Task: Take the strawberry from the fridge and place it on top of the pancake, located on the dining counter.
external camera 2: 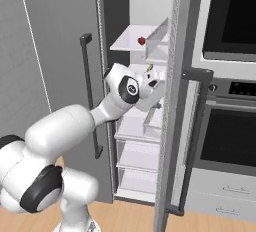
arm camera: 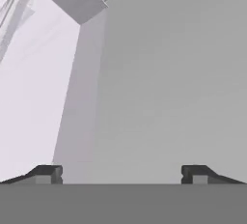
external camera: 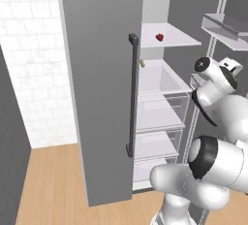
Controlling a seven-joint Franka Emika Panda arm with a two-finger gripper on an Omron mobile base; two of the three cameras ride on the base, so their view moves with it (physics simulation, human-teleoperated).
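The fridge (external camera: pixel 101 88) stands open, its grey left door and dark bar handle (external camera: pixel 131 95) toward me. The strawberry (external camera: pixel 159 37) (external camera 2: pixel 141 41), small and red, lies on the upper white shelf (external camera: pixel 177 37). My wrist and hand (external camera 2: pixel 145 83) hover in front of the fridge interior, below and slightly right of that shelf. In the hand view my gripper (arm camera: pixel 121 175) is open, its two dark fingertips (arm camera: pixel 48 174) far apart with nothing between them, facing a plain grey inner wall. The pancake and the dining counter are out of view.
A small yellowish item (external camera: pixel 142 63) (external camera 2: pixel 149 68) sits on the shelf below the strawberry. Clear drawers (external camera: pixel 160 107) fill the lower fridge. The open right door (external camera 2: pixel 172 101) with its bins (external camera: pixel 225 27) flanks my arm. A dark-glass oven stack (external camera 2: pixel 230 16) stands right.
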